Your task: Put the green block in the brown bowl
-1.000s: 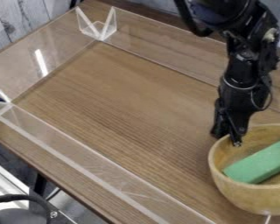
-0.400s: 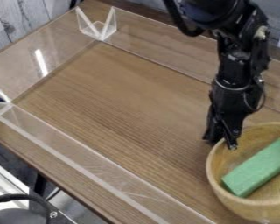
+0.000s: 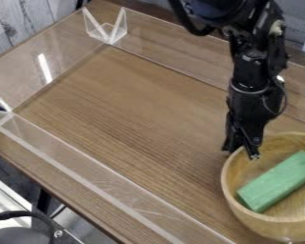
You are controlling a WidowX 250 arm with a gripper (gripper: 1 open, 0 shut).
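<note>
Green block (image 3: 278, 181) was found lying flat inside the brown bowl (image 3: 232, 181), set diagonally, one end toward the bowl's near-left wall and the other up toward its far-right rim. No contact between block and claw (image 3: 243, 147) was seen; the block lay below and to the right of the fingertips, near but apart. Claw was pointed straight down, its two dark fingers apart, straddling the bowl's far-left rim. Whether the tips touched the rim could not be told. Bowl was placed at the lower right corner of the wooden table (image 3: 117, 114), partly cut off by the picture's edge. Clear acrylic walls (image 3: 66, 157) were noted well left of the claw, bordering the table.
</note>
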